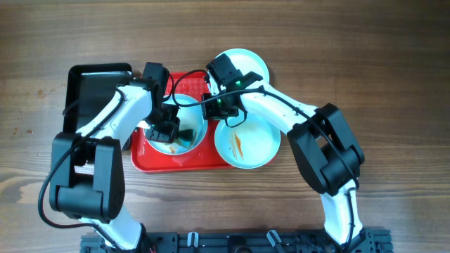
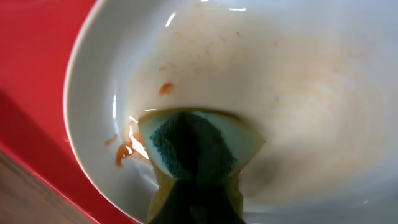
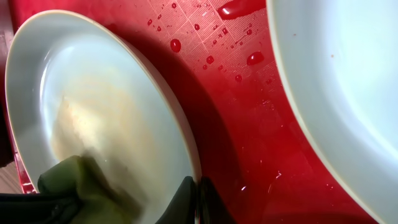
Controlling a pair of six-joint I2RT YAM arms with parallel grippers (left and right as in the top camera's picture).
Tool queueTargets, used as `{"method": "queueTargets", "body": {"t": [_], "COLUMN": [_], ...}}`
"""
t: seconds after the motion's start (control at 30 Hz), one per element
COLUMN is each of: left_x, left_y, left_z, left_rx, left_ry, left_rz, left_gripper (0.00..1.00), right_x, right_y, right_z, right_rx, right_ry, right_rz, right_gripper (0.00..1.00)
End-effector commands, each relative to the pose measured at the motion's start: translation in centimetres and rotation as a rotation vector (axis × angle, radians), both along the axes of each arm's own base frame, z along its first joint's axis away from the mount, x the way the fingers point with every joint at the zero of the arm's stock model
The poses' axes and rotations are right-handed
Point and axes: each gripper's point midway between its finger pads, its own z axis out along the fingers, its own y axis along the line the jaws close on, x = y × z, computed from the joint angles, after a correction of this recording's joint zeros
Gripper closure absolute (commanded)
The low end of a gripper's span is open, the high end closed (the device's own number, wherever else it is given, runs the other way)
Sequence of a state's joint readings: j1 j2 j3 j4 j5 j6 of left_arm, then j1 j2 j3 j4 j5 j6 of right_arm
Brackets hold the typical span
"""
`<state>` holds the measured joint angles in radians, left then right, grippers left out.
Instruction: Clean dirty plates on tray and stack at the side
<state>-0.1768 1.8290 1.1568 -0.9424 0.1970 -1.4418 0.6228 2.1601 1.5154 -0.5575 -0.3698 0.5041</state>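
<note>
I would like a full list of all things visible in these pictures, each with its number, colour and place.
smeared plate: one, pale with brown smears, left part of the red tray, under the sponge
streaked plate: one, pale with orange streaks, near right end of the red tray
far plate: one, pale, looks clean, far right
red tray: one, red, table centre
black tray: one, black, far left
sponge: one, green, pressed on the smeared plate
table: one, brown wood
left gripper: shut on the sponge
right gripper: shut on the smeared plate's rim
</note>
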Motion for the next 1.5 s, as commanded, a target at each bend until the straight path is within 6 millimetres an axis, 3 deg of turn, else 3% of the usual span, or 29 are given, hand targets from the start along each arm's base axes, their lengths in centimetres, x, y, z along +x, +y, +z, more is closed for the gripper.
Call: {"method": "queueTargets", "body": {"t": [0.0,0.17,0.27,0.37,0.47,0.57,0.7,0.87,0.97,1.1,1.17,1.27,1.37,1.4,1.43,1.47], "left_x": [0.0,0.8,1.7,4.3,8.3,10.2,9.9,8.2,7.0,5.9,5.7,6.2,6.7,6.7,6.7,6.7], "left_y": [0.0,5.4,7.1,6.8,4.6,2.0,0.6,2.1,1.9,1.5,1.6,3.4,4.7,5.0,4.8,4.6], "left_z": [-0.2,-0.4,-0.1,0.0,0.6,1.3,1.5,4.0,4.4,4.0,3.9,3.9,4.0,4.0,4.1,4.1], "left_rx": [0.019,0.332,0.435,0.426,0.415,0.438,0.437,0.348,0.241,0.177,0.176,0.230,0.242,0.224,0.185,0.160], "left_ry": [0.036,-0.037,-0.084,-0.189,-0.362,-0.459,-0.466,-0.459,-0.459,-0.440,-0.432,-0.421,-0.427,-0.433,-0.451,-0.464], "left_rz": [0.135,0.124,0.153,0.058,-0.343,-0.665,-0.845,-0.858,-0.932,-1.030,-1.067,-1.042,-1.007,-0.991,-0.977,-0.970], "left_gripper": [0.96,0.96,0.96,0.96,0.96,0.96,0.96,0.96,0.96,0.96,0.96,0.96,0.96,0.96,0.96,0.96], "right_x": [0.1,0.1,0.1,0.1,0.1,0.1,0.1,0.2,0.4,0.4,0.3,-0.6,-1.5,-1.6,-1.7,-1.6], "right_y": [0.3,0.3,0.3,0.2,0.2,0.2,0.2,0.3,0.5,0.5,0.5,1.3,2.5,2.6,2.5,2.4], "right_z": [-0.1,-0.1,-0.1,-0.2,-0.2,-0.2,-0.2,-0.1,0.0,-0.1,-0.9,-2.6,-3.4,-3.5,-3.6,-3.6], "right_rx": [0.007,0.008,0.007,0.006,0.006,0.006,0.006,0.008,0.017,0.019,0.027,0.029,0.044,0.042,0.039,0.039], "right_ry": [0.005,0.004,0.005,0.005,0.006,0.007,0.006,0.000,-0.011,-0.009,0.014,0.099,0.122,0.125,0.129,0.128], "right_rz": [0.000,0.000,0.000,0.000,0.000,-0.001,0.000,0.003,0.003,-0.004,-0.058,-0.132,-0.117,-0.115,-0.115,-0.117], "right_gripper": [0.96,0.95,0.96,0.96,0.96,0.96,0.96,0.94,0.59,0.54,0.58,0.69,0.70,0.75,0.88,0.96]}}
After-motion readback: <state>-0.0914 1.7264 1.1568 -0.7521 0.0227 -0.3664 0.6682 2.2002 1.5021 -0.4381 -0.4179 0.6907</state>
